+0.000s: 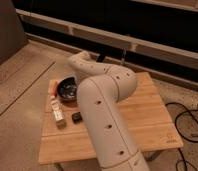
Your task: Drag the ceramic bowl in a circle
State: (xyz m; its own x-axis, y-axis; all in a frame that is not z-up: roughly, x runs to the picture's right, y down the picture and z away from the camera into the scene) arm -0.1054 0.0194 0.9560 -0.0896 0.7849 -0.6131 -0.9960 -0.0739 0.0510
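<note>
From where I stand there is only the one camera view, looking down on a low wooden surface (149, 117) set on a speckled floor.

The robot's thick white arm (104, 125) comes up from the bottom edge, crosses the middle of the surface, bends at a big rounded elbow and doubles back to the left. Its last link drops toward the far left corner. The gripper (80, 78) sits there, low at the right rim of the ceramic bowl (67, 88), and most of it is tucked behind the arm. Whether the gripper is open or closed, and whether it actually touches the rim, I cannot tell.

The ceramic bowl is dark, round and shallow, with a shine inside. It is upright near the far left corner of the surface, partly covered on its right side by the arm.

Just left of the bowl, at the surface's edge, lies a small orange-red object (52, 89). Nearer to me lies a pale oblong bottle (57, 111), and beside that, close to the arm, a small dark block (77, 117).

On the floor to the right, black cables (189, 117) loop around.
</note>
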